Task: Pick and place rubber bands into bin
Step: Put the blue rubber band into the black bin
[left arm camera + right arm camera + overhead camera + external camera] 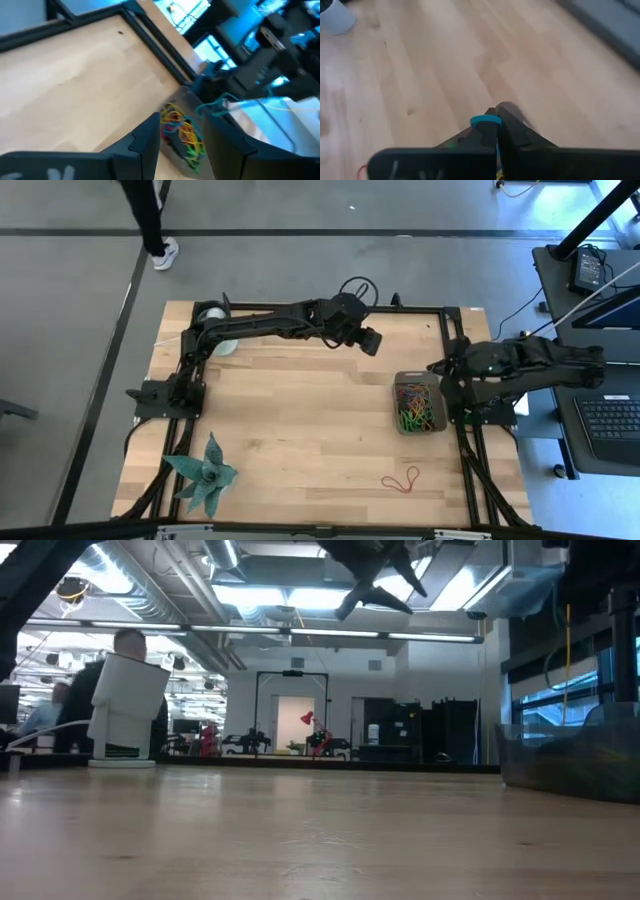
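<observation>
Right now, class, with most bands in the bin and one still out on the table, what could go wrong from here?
1. The red rubber band lies flat on the wood, thin and hard to pinch.
2. The bin is already heaped with rubber bands, so some could spill or snag.
3. The right gripper is moving a teal band high over the bin's edge; the left gripper could bump it.

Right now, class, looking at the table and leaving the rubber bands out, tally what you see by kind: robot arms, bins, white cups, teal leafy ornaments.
Robot arms: 2
Bins: 1
White cups: 1
Teal leafy ornaments: 1
Total: 5
</observation>
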Action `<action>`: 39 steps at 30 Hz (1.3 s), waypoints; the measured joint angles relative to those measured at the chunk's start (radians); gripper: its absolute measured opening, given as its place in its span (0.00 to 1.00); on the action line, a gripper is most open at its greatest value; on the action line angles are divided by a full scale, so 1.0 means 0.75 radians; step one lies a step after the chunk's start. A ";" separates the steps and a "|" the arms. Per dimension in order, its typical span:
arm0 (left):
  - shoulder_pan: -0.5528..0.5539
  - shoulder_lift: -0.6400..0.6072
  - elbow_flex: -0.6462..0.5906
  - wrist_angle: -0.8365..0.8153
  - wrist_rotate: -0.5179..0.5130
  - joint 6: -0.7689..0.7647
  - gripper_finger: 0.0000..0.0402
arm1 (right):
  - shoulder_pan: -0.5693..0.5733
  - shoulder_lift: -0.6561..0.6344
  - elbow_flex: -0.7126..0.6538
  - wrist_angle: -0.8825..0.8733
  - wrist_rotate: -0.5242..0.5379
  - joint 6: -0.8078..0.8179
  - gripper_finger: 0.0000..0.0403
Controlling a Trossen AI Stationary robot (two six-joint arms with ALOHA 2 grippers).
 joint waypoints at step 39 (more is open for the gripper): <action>-0.041 0.001 -0.013 -0.837 -0.446 0.760 0.35 | -0.001 0.437 -0.226 -0.095 -0.353 0.882 0.40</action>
